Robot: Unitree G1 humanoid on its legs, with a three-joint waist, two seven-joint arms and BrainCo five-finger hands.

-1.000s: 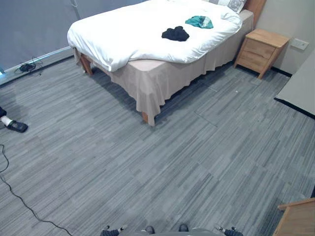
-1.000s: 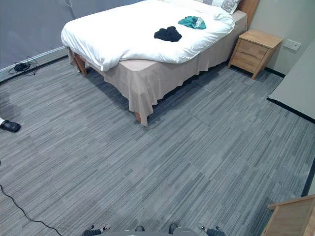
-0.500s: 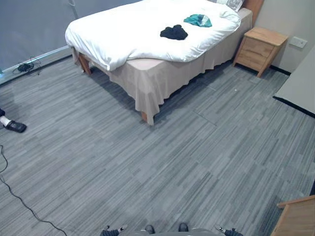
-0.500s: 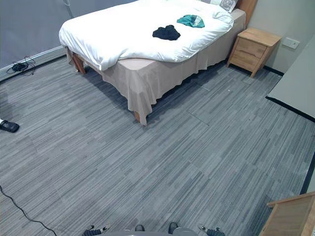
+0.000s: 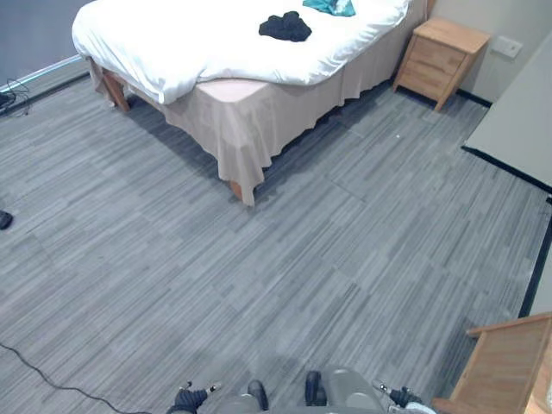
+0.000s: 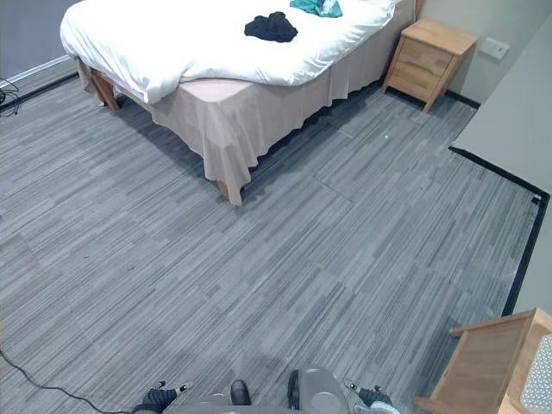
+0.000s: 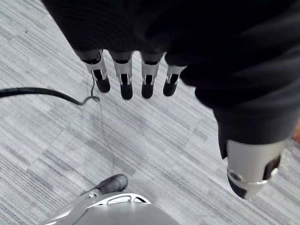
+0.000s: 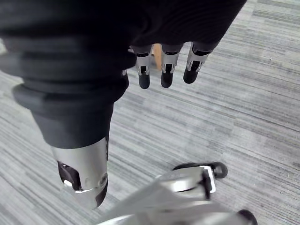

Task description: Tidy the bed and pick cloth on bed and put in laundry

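The left hand (image 7: 187, 42) hangs above a grey carpet floor of narrow striped planks (image 7: 154, 140), its dark ribbed cover spreading over the wrist and the back of the hand. Its silver fingers (image 7: 124, 79) with dark tips point straight down in a row, slightly apart from one another. The thumb (image 7: 251, 164) juts out to one side, and nothing is held between them.

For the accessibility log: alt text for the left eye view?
A crumpled black cloth and a teal cloth lie on a white-quilted bed beyond grey striped carpet; a light wooden nightstand stands beside the bed.
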